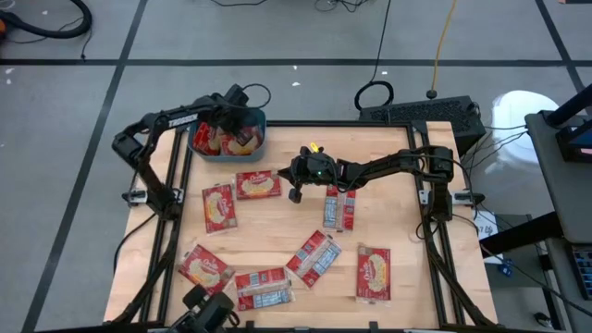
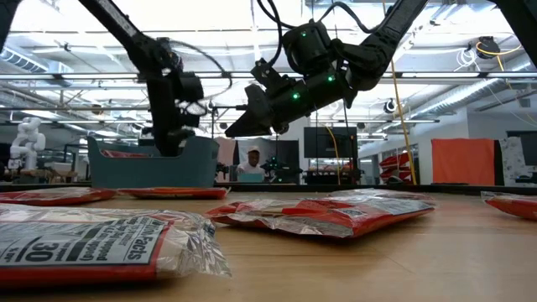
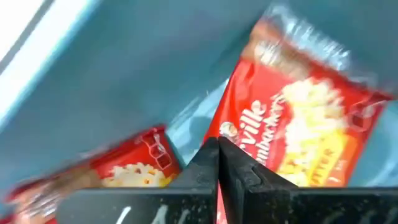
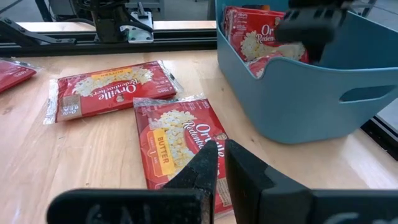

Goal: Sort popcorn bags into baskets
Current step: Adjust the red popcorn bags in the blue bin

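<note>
High view had it all laid out: the left claw [image 1: 231, 118] was down inside the teal basket [image 1: 258, 118] at the worktop's [image 1: 416, 287] far left corner, fingers pinched right together and gripping nothing that could be seen, with bags leaning in the bin around it. Moving right, two popcorn bags [image 1: 258, 185] lay just in front of the basket, and the right claw [image 1: 296, 192] hovered over the middle, nearly closed and empty. From its wrist camera, the nearer bag [image 4: 180, 146] lay directly ahead of the fingertips, long axis running away from the claw, so the right arm looked the better placed for it. Readable there: "Orville", "Redenbacher's", "BUTTER". Low view caught "30" and "Facts" on a front packet [image 2: 84, 243]. More bags were scattered towards the near edge.
</note>
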Controlling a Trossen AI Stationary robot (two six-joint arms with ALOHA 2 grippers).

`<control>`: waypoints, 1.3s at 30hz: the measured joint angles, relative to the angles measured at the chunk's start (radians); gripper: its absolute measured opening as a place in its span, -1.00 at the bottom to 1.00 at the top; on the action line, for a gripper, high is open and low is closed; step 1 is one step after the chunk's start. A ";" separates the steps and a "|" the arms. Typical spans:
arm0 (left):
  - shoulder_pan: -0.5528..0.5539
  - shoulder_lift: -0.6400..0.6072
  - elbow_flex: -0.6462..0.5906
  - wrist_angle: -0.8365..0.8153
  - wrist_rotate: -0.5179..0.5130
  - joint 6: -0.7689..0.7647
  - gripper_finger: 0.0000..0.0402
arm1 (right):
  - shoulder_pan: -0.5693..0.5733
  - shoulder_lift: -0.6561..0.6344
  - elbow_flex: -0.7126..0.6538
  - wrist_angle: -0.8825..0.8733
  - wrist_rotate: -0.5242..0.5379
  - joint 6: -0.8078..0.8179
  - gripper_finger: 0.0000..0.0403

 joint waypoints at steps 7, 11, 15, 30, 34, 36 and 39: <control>-0.030 -0.102 0.001 -0.048 -0.029 -0.062 -0.98 | 0.000 0.000 0.000 0.001 0.001 0.000 -0.89; -0.009 -0.083 0.000 -0.093 0.034 -0.086 -0.84 | 0.004 0.000 0.000 0.017 0.000 0.008 -0.89; 0.005 -0.011 -0.001 -0.132 -0.021 -0.064 -0.54 | 0.014 0.000 0.000 0.016 0.001 0.011 -0.89; -0.045 0.128 0.000 0.000 -0.108 -0.002 0.31 | 0.023 0.000 0.000 0.014 0.001 -0.007 -0.89; -0.029 0.129 0.000 0.016 -0.040 0.018 0.30 | 0.023 0.000 0.000 0.014 0.001 -0.010 -0.89; -0.007 0.131 0.000 0.018 0.035 0.017 0.26 | 0.022 0.000 0.000 0.014 0.001 -0.015 -0.89; 0.020 0.149 0.001 0.021 0.068 0.018 0.16 | 0.022 0.000 0.000 0.015 0.002 -0.015 -0.89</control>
